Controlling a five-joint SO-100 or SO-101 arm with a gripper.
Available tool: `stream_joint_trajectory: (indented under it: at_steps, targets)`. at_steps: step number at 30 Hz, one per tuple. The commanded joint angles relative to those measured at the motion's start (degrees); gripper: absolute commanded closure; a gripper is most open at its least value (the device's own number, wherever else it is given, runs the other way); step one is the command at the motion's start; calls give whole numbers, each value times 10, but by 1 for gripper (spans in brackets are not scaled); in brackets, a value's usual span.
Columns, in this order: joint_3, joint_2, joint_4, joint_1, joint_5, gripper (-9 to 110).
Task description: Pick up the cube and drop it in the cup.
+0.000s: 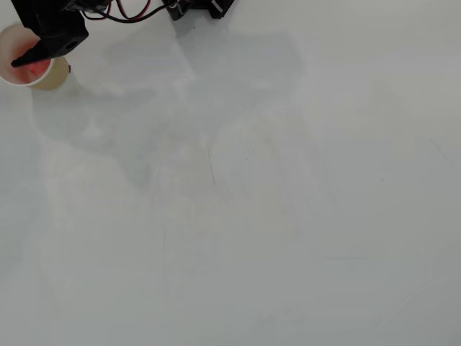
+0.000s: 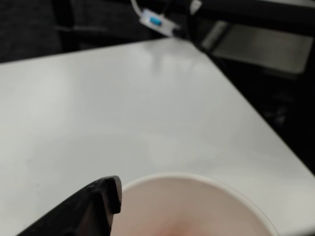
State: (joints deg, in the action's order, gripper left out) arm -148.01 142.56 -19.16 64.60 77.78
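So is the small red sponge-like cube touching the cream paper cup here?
Yes. The overhead view shows the red cube inside the cup beneath the end effector.

Red cube [image 1: 34, 69] inside upright cream cup [image 1: 55, 75], at overhead view's top-left corner.

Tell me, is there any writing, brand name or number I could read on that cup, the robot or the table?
None can be read.
The cup shows plain cream paper, no print.
The gripper is bare black plastic.
The table carries only faint scratches.
A small blue-and-white tag behind the table in the wrist view is too blurred to read.
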Motion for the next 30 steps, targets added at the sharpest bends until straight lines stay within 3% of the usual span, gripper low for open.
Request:
stream_joint_trajectory:
  at_steps: [1,5,17,24,30]
  targets:
    - [55,22,15,6,1,46]
    - [53,24,15,6,1,41]
    - [51,30,-12,4,-4,42]
    - [51,34,-7,0,-6,76]
    - [51,43,-7,-7,-6,97]
